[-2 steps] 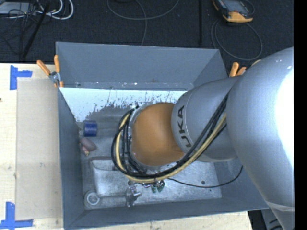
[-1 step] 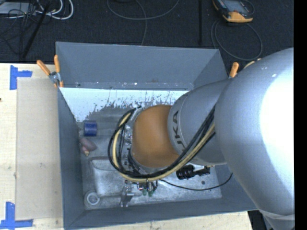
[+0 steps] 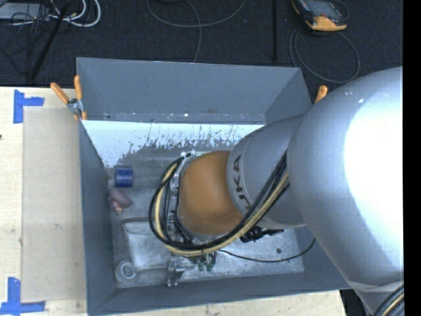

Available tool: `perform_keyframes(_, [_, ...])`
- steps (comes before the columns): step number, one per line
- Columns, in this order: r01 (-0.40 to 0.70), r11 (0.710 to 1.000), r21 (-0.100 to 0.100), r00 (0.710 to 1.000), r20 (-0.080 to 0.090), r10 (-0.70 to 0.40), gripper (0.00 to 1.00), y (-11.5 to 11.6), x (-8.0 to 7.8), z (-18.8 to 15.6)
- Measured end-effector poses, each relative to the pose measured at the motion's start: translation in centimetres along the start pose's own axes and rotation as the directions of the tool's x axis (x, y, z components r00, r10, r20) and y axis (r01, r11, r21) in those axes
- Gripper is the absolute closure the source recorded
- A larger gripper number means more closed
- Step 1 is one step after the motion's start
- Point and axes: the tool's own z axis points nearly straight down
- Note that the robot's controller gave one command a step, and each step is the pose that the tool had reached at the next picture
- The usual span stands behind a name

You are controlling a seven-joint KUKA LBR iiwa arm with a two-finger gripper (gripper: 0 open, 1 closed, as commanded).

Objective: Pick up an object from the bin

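Grey ring-ended piece (image 3: 125, 270) lies on the floor of the bin (image 3: 94, 229) near its front-left corner, its straight end running right toward the gripper (image 3: 176, 273), which is low just beside it. Whether they touch is hard to make out, and whether the gripper is open or closed cannot be told, since the orange wrist cover (image 3: 207, 193) and looped cables (image 3: 156, 216) hide most of it. A pale flat thing (image 3: 139, 237) lies just behind, partly under the arm. Farther back by the left wall sit a pinkish-brown lump (image 3: 119, 201) and a small blue cylinder (image 3: 123, 176).
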Motion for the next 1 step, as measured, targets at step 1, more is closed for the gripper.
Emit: perform_keyframes(1, [-0.002,1.0,0.001,1.0,-0.008,0.002,0.0,0.02,-0.19,-0.16])
